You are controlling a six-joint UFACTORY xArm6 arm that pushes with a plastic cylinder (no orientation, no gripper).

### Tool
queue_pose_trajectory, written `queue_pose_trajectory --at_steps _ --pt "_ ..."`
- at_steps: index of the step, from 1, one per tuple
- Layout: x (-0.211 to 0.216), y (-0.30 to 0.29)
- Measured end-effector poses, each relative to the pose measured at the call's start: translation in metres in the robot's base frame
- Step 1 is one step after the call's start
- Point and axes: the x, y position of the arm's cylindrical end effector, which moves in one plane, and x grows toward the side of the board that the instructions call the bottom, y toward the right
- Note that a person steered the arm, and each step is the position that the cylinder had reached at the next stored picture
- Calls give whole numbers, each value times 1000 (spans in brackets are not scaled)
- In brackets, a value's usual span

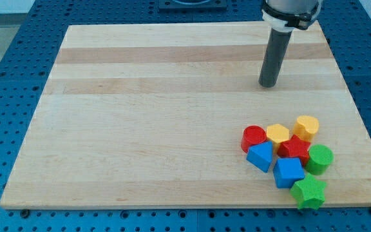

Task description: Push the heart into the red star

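Blocks sat clustered near the board's (pixel 140 129) lower right corner, my tip (pixel 268 85) well apart toward the view's top, yellow heart (pixel 306 127) just above-right of red star (pixel 294 148), green star (pixel 309 192) lowest.

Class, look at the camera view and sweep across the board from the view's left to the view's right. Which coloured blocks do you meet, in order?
Red cylinder → blue block → yellow hexagon → blue cube → green cylinder. Overlapping blocks are omitted. My tip stands above the cluster, touching none.
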Motion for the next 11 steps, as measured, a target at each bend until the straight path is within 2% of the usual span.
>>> queue_pose_trajectory --at_steps 2,3,6,8,9,10,11 --pt "2 3" --pt "20 41" --pt "20 52" --pt "71 65" --pt "77 65" --pt "112 65" --pt "113 65"
